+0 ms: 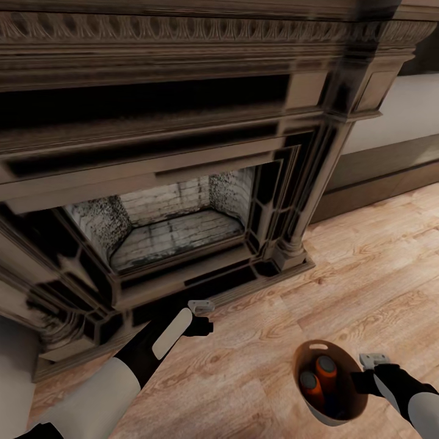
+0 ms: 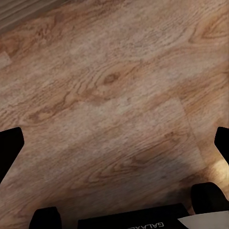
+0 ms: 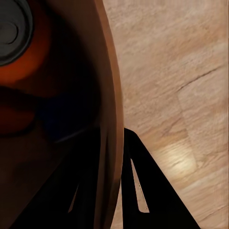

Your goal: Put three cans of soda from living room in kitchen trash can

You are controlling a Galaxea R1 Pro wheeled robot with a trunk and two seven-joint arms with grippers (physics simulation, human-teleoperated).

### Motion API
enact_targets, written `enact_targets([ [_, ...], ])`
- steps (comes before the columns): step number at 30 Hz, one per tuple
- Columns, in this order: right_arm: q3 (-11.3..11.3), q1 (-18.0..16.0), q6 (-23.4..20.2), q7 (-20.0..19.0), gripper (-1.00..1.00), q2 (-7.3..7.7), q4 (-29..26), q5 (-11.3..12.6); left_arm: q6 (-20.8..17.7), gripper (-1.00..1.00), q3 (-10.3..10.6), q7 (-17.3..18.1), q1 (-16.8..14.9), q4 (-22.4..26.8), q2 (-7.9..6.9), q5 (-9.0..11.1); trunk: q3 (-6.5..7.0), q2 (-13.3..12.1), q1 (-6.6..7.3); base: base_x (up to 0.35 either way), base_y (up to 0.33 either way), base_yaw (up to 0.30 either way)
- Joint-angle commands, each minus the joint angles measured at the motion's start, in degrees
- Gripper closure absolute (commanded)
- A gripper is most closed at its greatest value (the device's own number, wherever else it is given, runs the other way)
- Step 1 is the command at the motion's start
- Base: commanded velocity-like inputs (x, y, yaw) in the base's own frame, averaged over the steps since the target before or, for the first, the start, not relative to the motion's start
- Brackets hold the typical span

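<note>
The copper-brown trash can [image 1: 297, 373] hangs just above the wood floor at the lower right, and my right gripper [image 1: 361, 383] is shut on its rim. Two orange soda cans [image 1: 326, 367] [image 1: 310, 383] with grey tops stand inside it. In the right wrist view the bin wall [image 3: 107, 95] runs between my fingers [image 3: 143, 186], with one orange can [image 3: 16, 33] close by; a dark bluish patch beside it is too dim to identify. My left gripper [image 1: 201, 308] hovers open over bare floor in front of the fireplace, its fingers [image 2: 9, 145] spread wide.
A dark carved fireplace [image 1: 183, 183] with a brick-lined firebox fills the view ahead, its base close to my left arm. A low wall and dark baseboard [image 1: 390, 183] run off to the right. Light wood plank floor [image 1: 366, 262] lies open to the right.
</note>
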State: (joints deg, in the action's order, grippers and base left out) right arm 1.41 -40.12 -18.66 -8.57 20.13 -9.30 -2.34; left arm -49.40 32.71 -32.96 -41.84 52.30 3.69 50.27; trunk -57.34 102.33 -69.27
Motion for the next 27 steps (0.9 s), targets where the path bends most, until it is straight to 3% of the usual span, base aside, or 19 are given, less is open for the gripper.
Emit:
enact_targets([
  [1,-0.24,-0.01,0.39,-0.35,1.00,0.00,-0.01,0.25,0.00,-1.00,0.00,0.00,0.00,0.00,0.00,0.00,0.00,0.00,0.00,0.000,0.000,0.000],
  [16,-0.15,0.21,4.89,0.87,1.00,-0.20,0.53,0.22,0.00,-1.00,0.06,0.00,0.00,0.00,0.01,0.00,0.00,0.00,0.00,0.000,0.000,0.000],
  [27,-0.11,0.22,5.29,0.95,1.00,-0.18,1.78,0.25,0.00,-1.00,0.06,0.00,0.00,0.00,0.04,0.00,-1.97,4.41,-2.41,0.000,0.000,0.000],
])
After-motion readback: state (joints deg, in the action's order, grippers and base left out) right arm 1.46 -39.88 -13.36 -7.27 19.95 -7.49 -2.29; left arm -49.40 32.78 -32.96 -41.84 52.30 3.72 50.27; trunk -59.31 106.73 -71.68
